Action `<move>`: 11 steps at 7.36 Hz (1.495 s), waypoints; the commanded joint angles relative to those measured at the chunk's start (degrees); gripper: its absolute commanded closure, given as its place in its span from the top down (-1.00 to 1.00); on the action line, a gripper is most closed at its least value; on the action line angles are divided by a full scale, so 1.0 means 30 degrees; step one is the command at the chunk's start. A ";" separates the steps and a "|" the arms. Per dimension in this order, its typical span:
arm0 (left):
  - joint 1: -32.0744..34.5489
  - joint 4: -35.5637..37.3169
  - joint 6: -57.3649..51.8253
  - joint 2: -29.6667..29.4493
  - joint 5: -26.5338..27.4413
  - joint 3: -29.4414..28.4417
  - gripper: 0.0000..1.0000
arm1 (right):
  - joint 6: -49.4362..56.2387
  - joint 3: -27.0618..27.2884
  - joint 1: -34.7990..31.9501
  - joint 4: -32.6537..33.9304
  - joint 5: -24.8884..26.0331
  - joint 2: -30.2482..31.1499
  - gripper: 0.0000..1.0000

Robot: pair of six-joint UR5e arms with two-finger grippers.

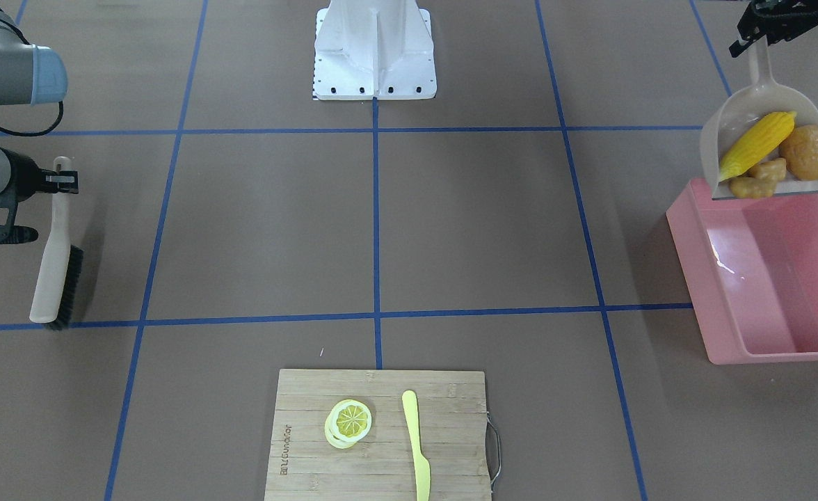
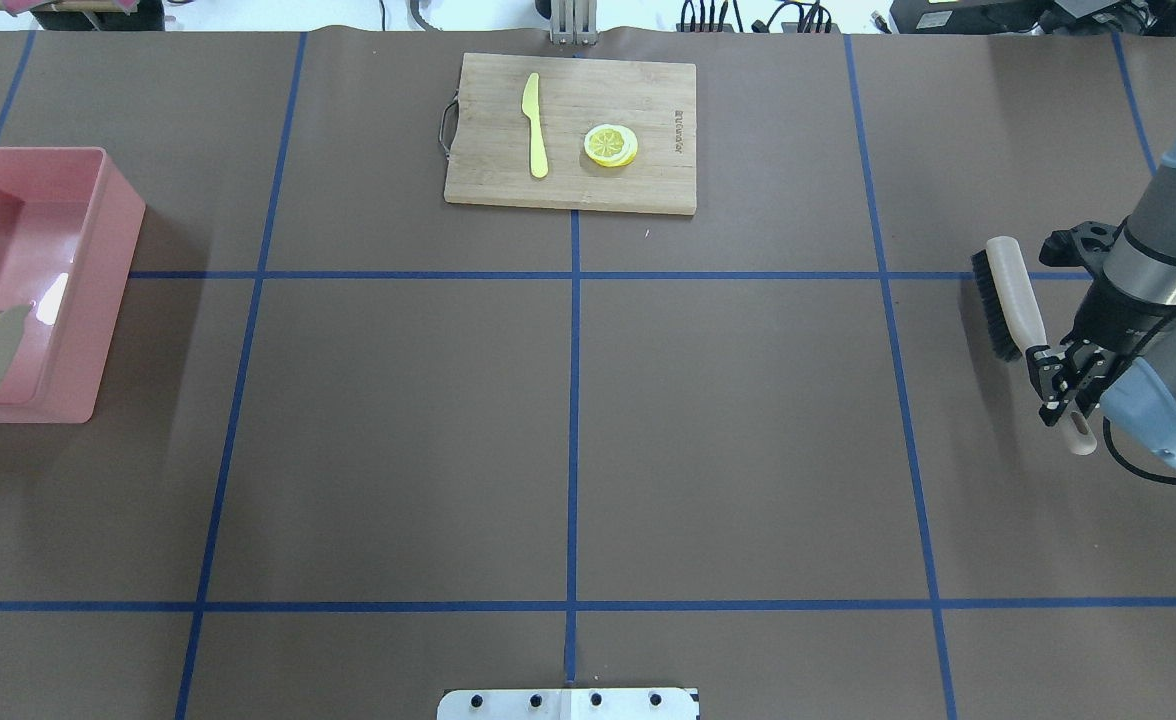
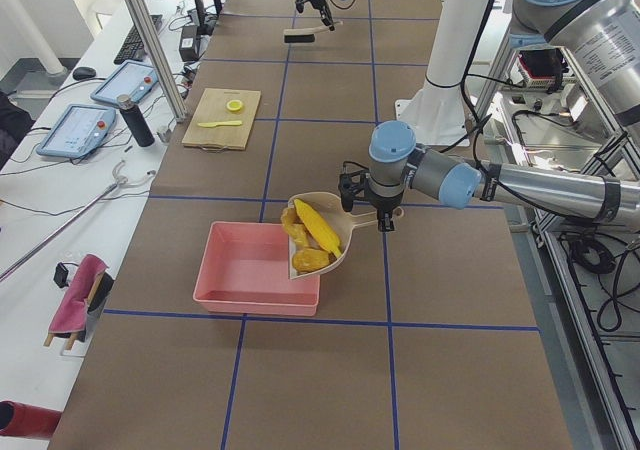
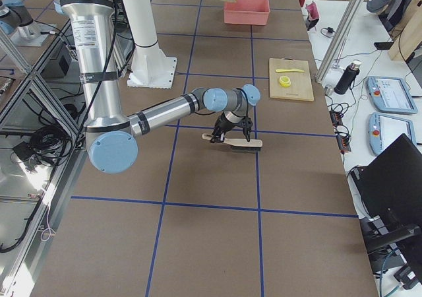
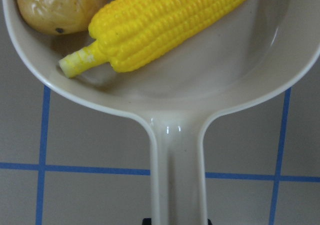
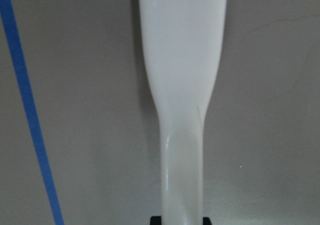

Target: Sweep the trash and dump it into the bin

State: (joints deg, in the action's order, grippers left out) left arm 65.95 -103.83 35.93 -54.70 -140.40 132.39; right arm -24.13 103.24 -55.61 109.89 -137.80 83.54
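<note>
1. The left gripper has its fingers pinched on the end of the handle of a beige dustpan. In the left wrist view the handle runs straight down between the two dark fingertips.
2. Out beyond those fingers, the scoop carries all of the trash:
   - The yellow corn cob lies slantwise, with its pale stalk end nearest the fingers.
   - The brown potato lies beside the cob.
   - The tan ginger root lies farthest from the fingers, at the open lip.
3. The pan is off the table and hangs tilted, open side up. Its lip hangs over the rim of the pink bin, which sits just past and below the fingers. No trash shows inside the bin.
4. The right gripper has its fingers clamped on the pale handle of a brush. The black bristle head lies out ahead of the fingers, and a short stub of handle sticks out behind them.
5. Well away from both pairs of fingers, a wooden cutting board holds a lemon slice and a pale yellow knife.
6. A short burnt-in word runs along one short edge of the board, too small to read. No other writing shows.
</note>
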 commanded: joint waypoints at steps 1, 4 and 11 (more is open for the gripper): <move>-0.0246 0.0998 -0.1042 0.0217 -0.0423 -0.0068 -1.00 | -0.0774 0.0011 0.0342 -0.0535 -0.0032 0.0133 -1.00; -0.0159 0.2851 -0.3130 0.0188 -0.0808 -0.0186 -1.00 | -0.0922 -0.0018 0.0489 -0.0535 -0.0032 0.0133 -1.00; 0.1183 0.5471 -0.3189 -0.1618 0.1303 -0.0012 -1.00 | -0.0952 -0.0076 0.0548 -0.0535 -0.0032 0.0104 -0.79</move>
State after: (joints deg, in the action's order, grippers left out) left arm 67.65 -91.81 26.46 -56.67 -136.98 131.89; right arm -26.98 103.01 -53.97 108.28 -137.90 83.85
